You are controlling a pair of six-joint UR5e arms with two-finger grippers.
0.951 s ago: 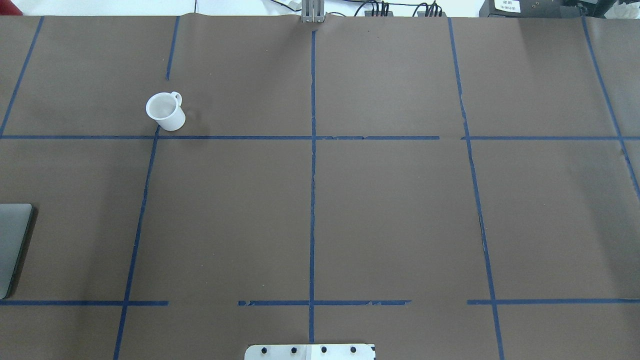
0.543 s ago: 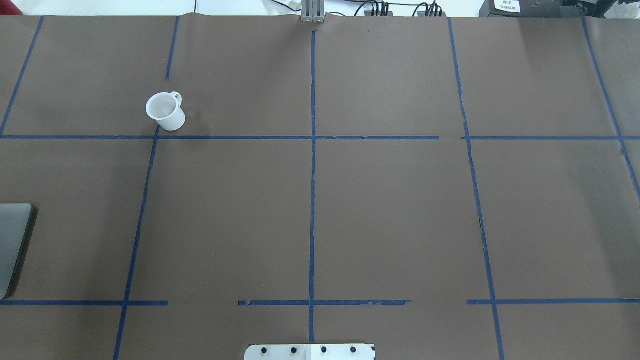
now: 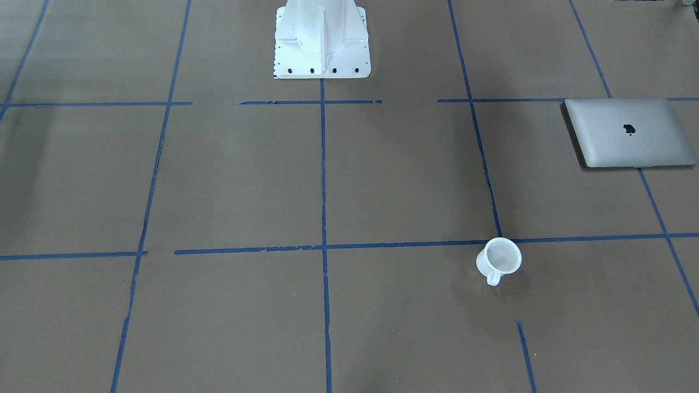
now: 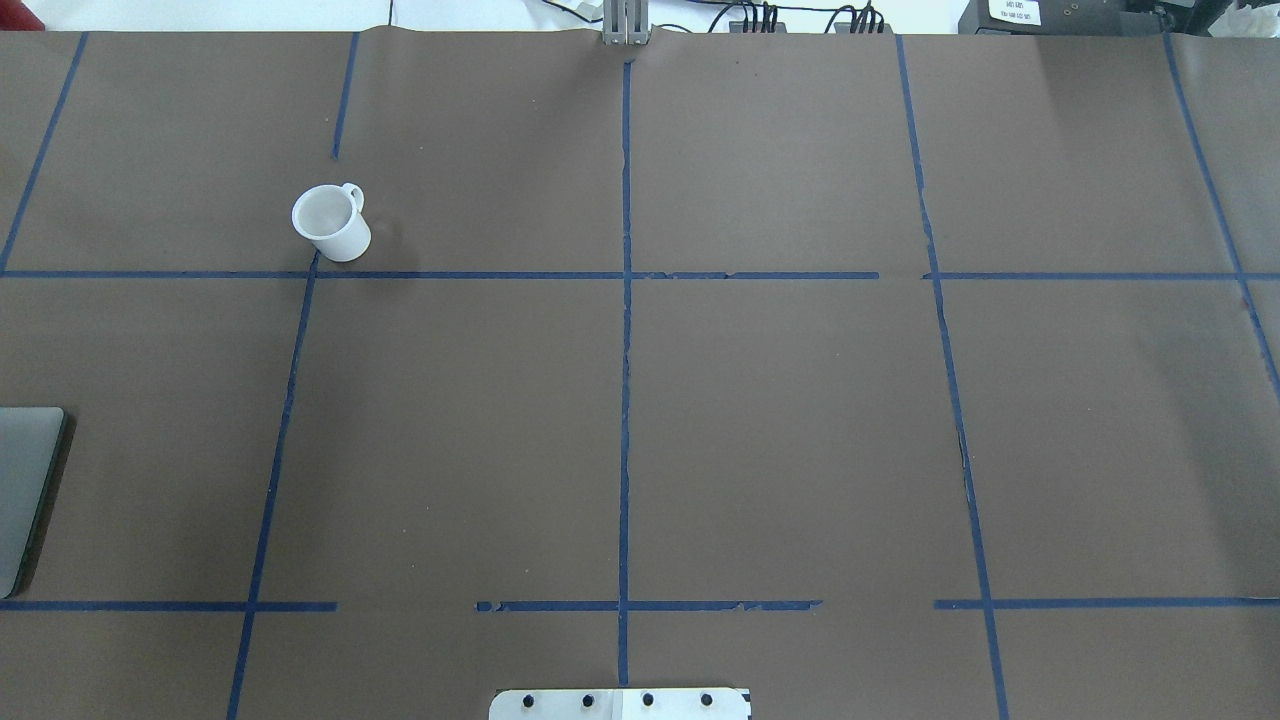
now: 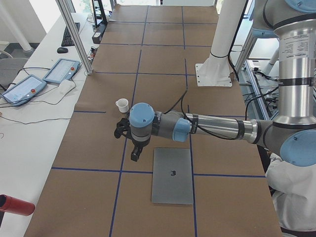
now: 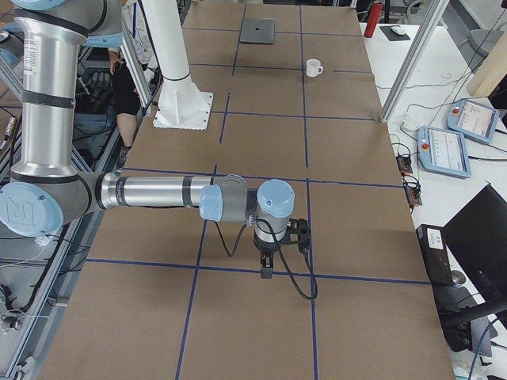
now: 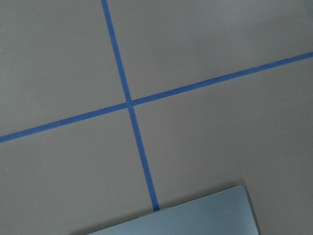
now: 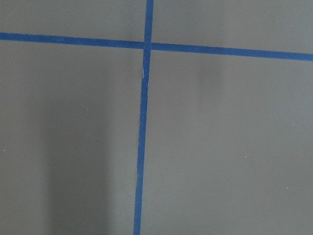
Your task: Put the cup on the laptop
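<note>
The small white cup (image 3: 499, 257) stands upright on the brown table, handle toward the operators' side; it also shows in the overhead view (image 4: 330, 222) and both side views (image 5: 122, 104) (image 6: 314, 68). The closed silver-grey laptop (image 3: 628, 132) lies flat at the table's left end, apart from the cup; only its edge shows overhead (image 4: 25, 490), and its corner shows in the left wrist view (image 7: 195, 218). My left gripper (image 5: 120, 131) hovers between cup and laptop. My right gripper (image 6: 299, 233) hovers over the table's right part. Both are open.
The robot's white base (image 3: 322, 43) stands at the table's near middle edge. Blue tape lines grid the brown table (image 4: 800, 420). Teach pendants (image 5: 61, 70) lie on the side bench. A red bottle (image 5: 15, 205) stands at the far left end.
</note>
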